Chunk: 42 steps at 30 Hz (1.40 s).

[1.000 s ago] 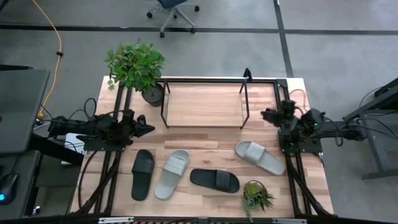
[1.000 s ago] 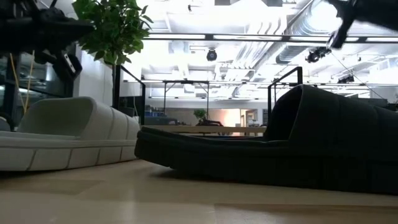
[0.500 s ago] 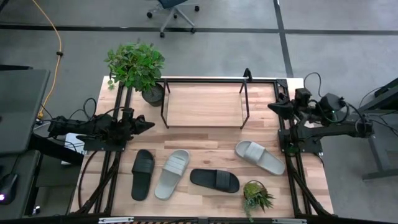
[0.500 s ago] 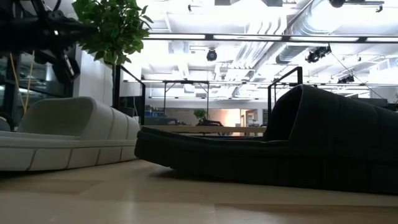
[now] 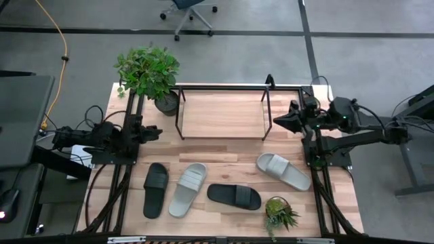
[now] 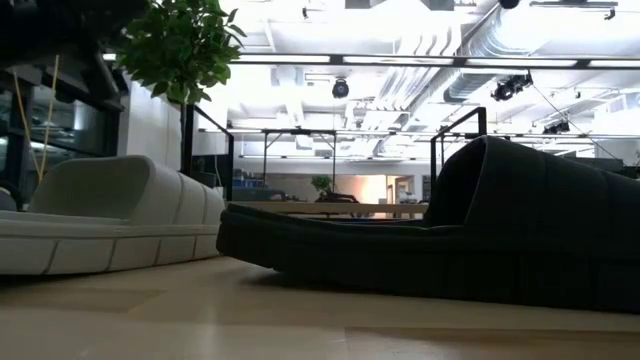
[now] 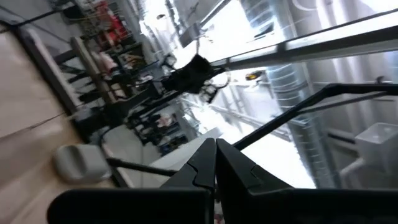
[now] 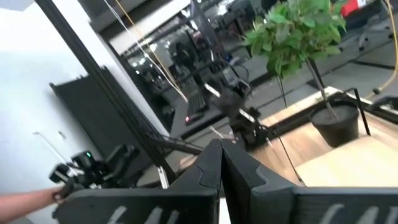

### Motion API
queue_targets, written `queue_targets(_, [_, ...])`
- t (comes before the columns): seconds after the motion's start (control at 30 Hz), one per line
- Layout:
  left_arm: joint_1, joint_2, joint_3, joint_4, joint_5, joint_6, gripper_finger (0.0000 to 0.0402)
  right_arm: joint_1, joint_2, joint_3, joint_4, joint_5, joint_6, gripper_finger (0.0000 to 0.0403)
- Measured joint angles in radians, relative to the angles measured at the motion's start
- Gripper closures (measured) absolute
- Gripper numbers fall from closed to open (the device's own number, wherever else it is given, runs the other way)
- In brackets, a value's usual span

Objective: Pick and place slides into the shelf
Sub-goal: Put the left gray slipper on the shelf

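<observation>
Both pincers were clenched on nothing: the left gripper (image 5: 158,133) hung at the left edge of the wooden table (image 5: 224,152), the right gripper (image 5: 277,122) just beside the right end of the shelf (image 5: 222,115). A leafy potted plant (image 5: 149,71) stood at the shelf's left, a small plant (image 5: 279,213) near the front edge. The shelf's board lay bare. Four slides lay in a row in front of it: black (image 5: 155,189), grey (image 5: 188,189), black (image 5: 234,196), grey (image 5: 283,171).

Four slides (image 5: 192,188) lie on the table (image 5: 224,152) before the shelf (image 5: 222,114).
</observation>
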State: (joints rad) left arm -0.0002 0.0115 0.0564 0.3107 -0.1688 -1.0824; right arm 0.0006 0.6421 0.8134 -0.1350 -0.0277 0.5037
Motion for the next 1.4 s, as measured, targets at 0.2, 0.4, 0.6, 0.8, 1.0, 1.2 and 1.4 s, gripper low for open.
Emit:
queue_targets(0.2, [0.0,0.05,0.154,-0.078,0.001,0.049,0.0401,0.0,0.038,0.008,-0.004,0.0,0.003,0.0402])
queue_targets(0.4, [0.0,0.172,0.373,-0.311,0.027,0.113,0.0401,0.0,0.052,0.008,-0.003,-0.004,0.014,0.0402])
queue_targets(0.6, [0.0,0.349,0.532,-0.382,0.165,0.134,0.0401,0.0,0.053,0.008,-0.004,-0.004,0.015,0.0402])
queue_targets(0.8, [0.0,0.535,0.624,-0.382,0.349,0.07,0.0401,0.0,0.053,0.008,-0.004,-0.004,0.019,0.0402])
queue_targets(1.0, [-0.01,0.707,0.672,-0.381,0.496,-0.075,0.0401,0.0,0.053,0.008,-0.004,-0.011,0.019,0.0402])
queue_targets(1.2, [-0.133,0.832,0.726,-0.371,0.554,-0.174,0.0401,0.0,0.053,0.008,-0.004,-0.031,0.019,0.0402])
queue_targets(1.4, [-0.281,0.918,0.793,-0.375,0.448,-0.158,0.0401,0.0,0.053,0.008,-0.005,-0.034,0.016,0.0402])
